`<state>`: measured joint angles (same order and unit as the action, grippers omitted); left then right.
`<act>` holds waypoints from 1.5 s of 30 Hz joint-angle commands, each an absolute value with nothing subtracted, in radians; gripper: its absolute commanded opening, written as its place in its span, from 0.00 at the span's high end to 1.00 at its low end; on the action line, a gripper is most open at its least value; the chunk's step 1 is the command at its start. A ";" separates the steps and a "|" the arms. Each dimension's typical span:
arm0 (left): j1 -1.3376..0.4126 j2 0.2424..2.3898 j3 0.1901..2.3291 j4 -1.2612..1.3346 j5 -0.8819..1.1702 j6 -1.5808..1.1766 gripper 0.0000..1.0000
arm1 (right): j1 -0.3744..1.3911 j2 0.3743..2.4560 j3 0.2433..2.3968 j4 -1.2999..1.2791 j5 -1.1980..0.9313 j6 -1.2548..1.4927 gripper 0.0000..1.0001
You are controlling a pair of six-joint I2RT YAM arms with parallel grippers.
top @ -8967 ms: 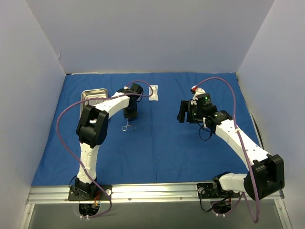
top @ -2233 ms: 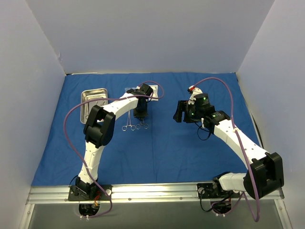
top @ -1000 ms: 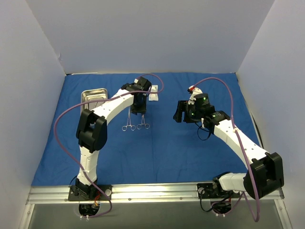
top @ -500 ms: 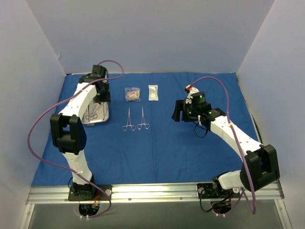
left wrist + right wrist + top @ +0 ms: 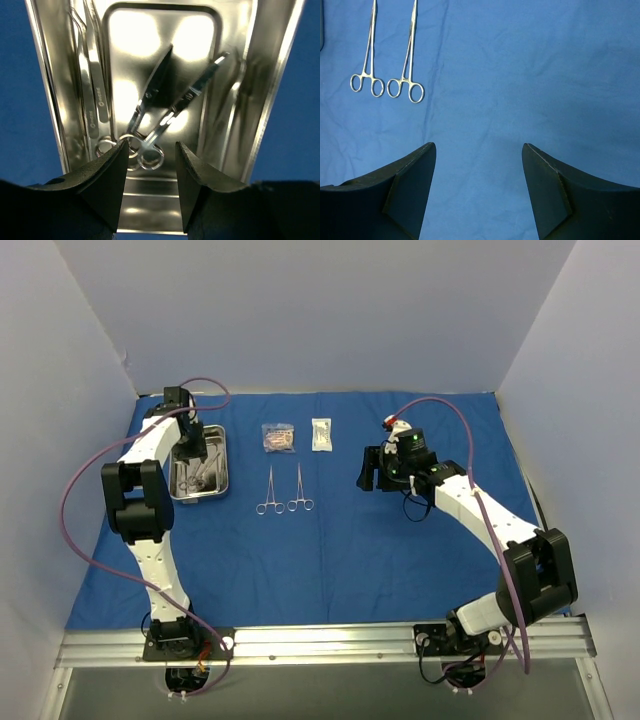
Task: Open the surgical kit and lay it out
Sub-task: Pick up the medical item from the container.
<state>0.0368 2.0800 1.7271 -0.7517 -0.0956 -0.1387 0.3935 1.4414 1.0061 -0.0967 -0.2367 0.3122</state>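
Half done with the scissor-like pieces, as far as can be judged: laid out two scissor-like instruments [image 5: 269, 485] side by side near the middle of the blue cloth wrap [image 5: 330, 560], tips toward the far edge and rings toward the near edge, with two clear packets [image 5: 278, 437] just beyond the tips. One second ago held the left gripper [image 5: 190, 447] low over that pair; since then swung it away to the far left corner of the cloth and brought it above the steel tray [image 5: 200, 497]. Means, probably, finished with that placing and gone back for the next piece — nothing taken yet. From the left wrist view: holds the jaws partly apart, with nothing between the fingers [image 5: 107, 175]. Hangs over one short end of the tray, with the rings of two crossed scissors [image 5: 147, 97] just past the fingertips and about in line with the gap, blades pointing away to the other end. Leaves the thin tweezers [image 5: 101, 100] lying along the left wall of the tray, just beside the scissors; cannot tell whether touching. Holds the right gripper [image 5: 478, 146] wide open and empty over bare cloth to the right of the middle, apart from the laid-out pair, visible at the upper left of its own view. Needs next, most likely, a short descent and a closing on one ring handle — with some risk of catching both scissors, crossed as now.
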 commanded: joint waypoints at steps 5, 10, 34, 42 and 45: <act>0.077 2.209 1.905 -0.684 -0.078 -0.086 0.49 | 0.393 1.462 1.051 -0.101 -0.239 0.314 0.35; 0.083 2.285 1.979 -0.687 -0.045 -0.071 0.49 | 0.393 1.471 1.054 -0.106 -0.230 0.322 0.35; 0.063 2.390 2.042 -0.699 0.014 -0.009 0.51 | 0.393 1.505 1.071 -0.110 -0.221 0.322 0.35; 0.049 2.396 2.023 -0.716 -0.037 0.024 0.66 | 0.393 1.506 1.072 -0.110 -0.225 0.313 0.35; 0.051 2.398 2.022 -0.721 -0.051 0.034 0.73 | 0.393 1.505 1.071 -0.109 -0.224 0.311 0.35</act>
